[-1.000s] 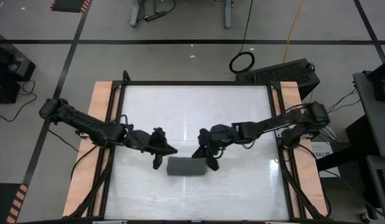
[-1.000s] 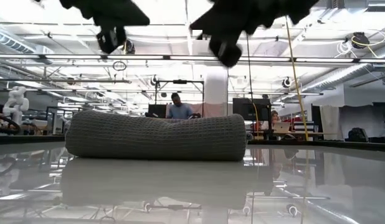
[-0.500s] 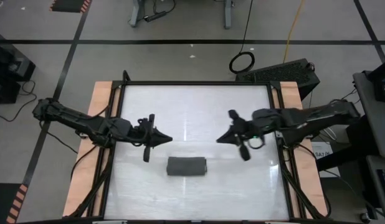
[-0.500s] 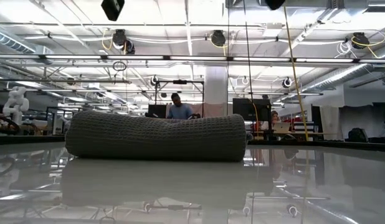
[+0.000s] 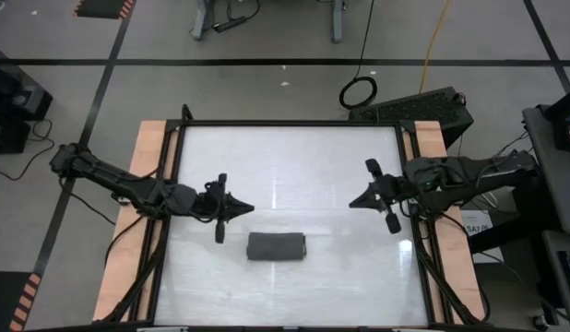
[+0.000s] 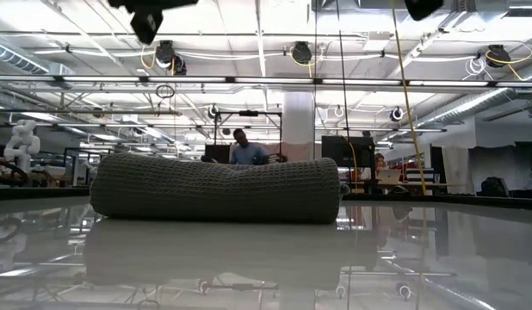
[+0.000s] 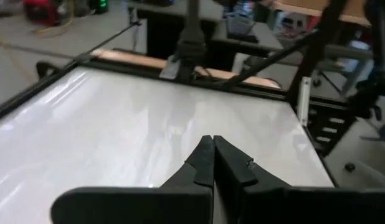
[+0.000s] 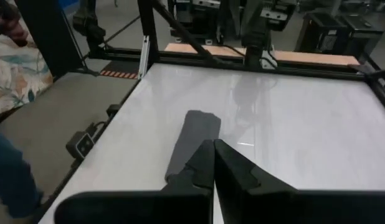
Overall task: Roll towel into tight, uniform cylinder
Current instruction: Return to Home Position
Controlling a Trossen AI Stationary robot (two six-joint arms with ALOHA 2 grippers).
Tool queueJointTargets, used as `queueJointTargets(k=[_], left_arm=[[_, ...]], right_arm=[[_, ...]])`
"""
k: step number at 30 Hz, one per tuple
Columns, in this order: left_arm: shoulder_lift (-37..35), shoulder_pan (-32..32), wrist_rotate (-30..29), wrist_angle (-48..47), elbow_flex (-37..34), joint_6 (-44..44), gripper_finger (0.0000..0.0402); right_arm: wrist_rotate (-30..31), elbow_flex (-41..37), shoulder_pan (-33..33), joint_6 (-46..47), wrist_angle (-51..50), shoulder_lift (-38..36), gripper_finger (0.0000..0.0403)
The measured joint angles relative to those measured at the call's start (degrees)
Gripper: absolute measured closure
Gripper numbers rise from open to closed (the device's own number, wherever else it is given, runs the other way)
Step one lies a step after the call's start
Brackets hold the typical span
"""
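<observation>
Well, you have the glossy white worktop, framed in black with pale wooden rails down both sides, filling the middle of the high view. Both dark arms reach in over it. The left arm comes from the left rail and the right arm from the right rail. The two are well apart, and both are up off the surface; the low view catches only dark parts of them at its upper edge.

Your dark charcoal-grey, waffle-textured towel lies rolled into a short cylinder on the front middle of the worktop, its length running left to right. From the low view the towel rests flat on the surface with its reflection under it. Its thickness is fairly even, with a slight dip along the top near the middle.

The left gripper hangs near the roll, beyond it and to its left, not touching it. The right gripper is farther off toward the right rail, and its wrist view looks back at the towel lying on the worktop.

On each wrist view the fingers are pressed together tip to tip, holding nothing.
</observation>
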Motion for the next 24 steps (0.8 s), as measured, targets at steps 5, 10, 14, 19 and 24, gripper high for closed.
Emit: queueJointTargets(k=[5,10,14,19,24], left_arm=[[0.00,-0.50,-1.40,3.60,-3.92,-2.42,0.0400],[-0.67,-0.50,-1.38,4.60,-7.49,-2.51,0.0401],[-1.09,-0.28,-0.86,11.18,-12.10,-2.20,0.0401],[-1.32,-0.08,1.58,20.78,-19.17,-2.51,0.0401],[-2.32,-0.06,2.01,27.18,-23.64,-2.51,0.0401]], right_arm=[[0.01,-6.49,0.02,1.33,1.95,-3.12,0.0403],[-0.05,-9.40,0.78,1.82,4.08,-3.98,0.0403],[2.57,-10.86,1.22,-2.10,9.57,-5.33,0.0403],[5.90,-13.48,1.20,0.92,12.95,-7.20,0.0403],[5.70,-20.10,1.25,5.27,18.25,-8.68,0.0403]])
